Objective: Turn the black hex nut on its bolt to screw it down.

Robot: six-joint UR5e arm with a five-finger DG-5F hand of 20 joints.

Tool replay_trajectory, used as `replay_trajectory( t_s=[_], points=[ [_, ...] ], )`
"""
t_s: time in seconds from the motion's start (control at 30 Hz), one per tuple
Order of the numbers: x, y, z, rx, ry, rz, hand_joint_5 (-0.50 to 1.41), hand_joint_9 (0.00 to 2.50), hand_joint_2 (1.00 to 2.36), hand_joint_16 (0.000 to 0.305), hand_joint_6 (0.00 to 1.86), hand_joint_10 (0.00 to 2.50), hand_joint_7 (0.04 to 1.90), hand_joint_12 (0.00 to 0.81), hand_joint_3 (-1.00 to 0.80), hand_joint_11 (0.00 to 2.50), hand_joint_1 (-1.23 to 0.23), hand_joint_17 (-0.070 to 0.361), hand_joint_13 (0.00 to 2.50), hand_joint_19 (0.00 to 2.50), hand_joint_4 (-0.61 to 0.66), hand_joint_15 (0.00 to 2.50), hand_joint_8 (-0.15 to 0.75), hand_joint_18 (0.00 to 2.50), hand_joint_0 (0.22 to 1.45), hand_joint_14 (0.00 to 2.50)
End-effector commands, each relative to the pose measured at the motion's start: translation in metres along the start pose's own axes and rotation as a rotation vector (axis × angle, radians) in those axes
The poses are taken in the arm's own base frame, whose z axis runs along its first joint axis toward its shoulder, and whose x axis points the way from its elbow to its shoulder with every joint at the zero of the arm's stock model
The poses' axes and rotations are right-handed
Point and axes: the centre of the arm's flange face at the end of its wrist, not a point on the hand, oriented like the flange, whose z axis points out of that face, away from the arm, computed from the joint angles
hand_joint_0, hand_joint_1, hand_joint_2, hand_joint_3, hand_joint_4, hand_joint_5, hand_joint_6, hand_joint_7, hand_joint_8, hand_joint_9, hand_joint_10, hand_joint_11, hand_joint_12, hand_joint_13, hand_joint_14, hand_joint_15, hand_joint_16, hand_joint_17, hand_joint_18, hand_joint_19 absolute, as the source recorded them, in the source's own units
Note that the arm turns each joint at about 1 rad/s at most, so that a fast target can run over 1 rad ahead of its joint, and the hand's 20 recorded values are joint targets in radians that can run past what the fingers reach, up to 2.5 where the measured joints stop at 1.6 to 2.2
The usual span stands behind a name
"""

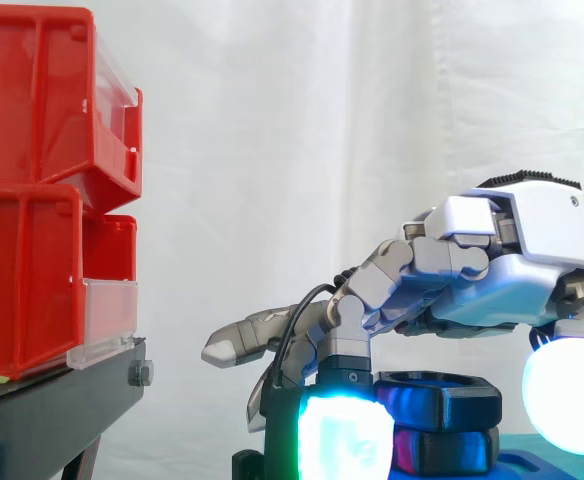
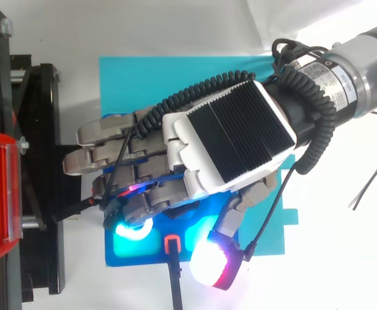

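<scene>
Counting from the side view gives two red bins, one point(image 1: 32, 100) stacked on the other point(image 1: 22, 280), at the left edge on one black stand point(image 1: 52, 415). One hand point(image 1: 517, 250) enters from the right, and one black hex nut point(image 1: 442, 398) sits at the lower centre-right. A second black hex-shaped piece point(image 1: 457, 452) lies directly beneath the nut.

The hand arches over the nut with fingers curled down around it. A cyan-white pad point(image 1: 347, 440) is against the nut's left side and a white thumb pad point(image 1: 572, 400) is just beside its right. One finger point(image 1: 237, 345) sticks out straight toward the bins.

From above, the hand point(image 2: 227, 135) covers the nut, and its arm point(image 2: 369, 71) runs in from the upper right corner. This view adds what lies under the work: one dark blue plate point(image 2: 143, 255) resting on one larger cyan sheet point(image 2: 169, 74). A small orange-red fitting point(image 2: 171, 244) sits on the plate's lower edge. The side view catches the plate as a blue strip point(image 1: 542, 465) at the bottom right.

The sheet lies on a white tabletop point(image 2: 343, 258). A white curtain point(image 1: 302, 130) hangs behind everything.
</scene>
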Motion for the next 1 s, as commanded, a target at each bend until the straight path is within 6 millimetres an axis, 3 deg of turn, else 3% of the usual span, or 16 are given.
replay_trajectory(
  t_s=[0.0, 0.6, 0.97],
  points=[
    [-0.001, -0.001, 0.000, 0.000, -0.004, -0.001, -0.20, 0.47, 1.00, 0.049, 0.85, 0.01, 0.64, 0.379, -0.50, 0.49, -0.45, 0.109, 0.26, 0.11, 0.30, 0.06, 0.336, 0.05, 0.42, 0.00],
    [-0.015, 0.002, 0.009, -0.012, -0.026, -0.015, -0.20, 0.46, 1.00, 0.048, 0.82, 0.01, 0.65, 0.381, -0.50, 0.48, -0.45, 0.109, 0.26, 0.11, 0.30, 0.06, 0.336, 0.05, 0.42, 0.00],
    [-0.021, -0.001, 0.003, -0.014, -0.009, -0.011, -0.20, 0.47, 1.00, 0.048, 0.83, 0.01, 0.65, 0.379, -0.50, 0.48, -0.45, 0.108, 0.26, 0.11, 0.30, 0.06, 0.336, 0.04, 0.42, 0.00]
  ],
)
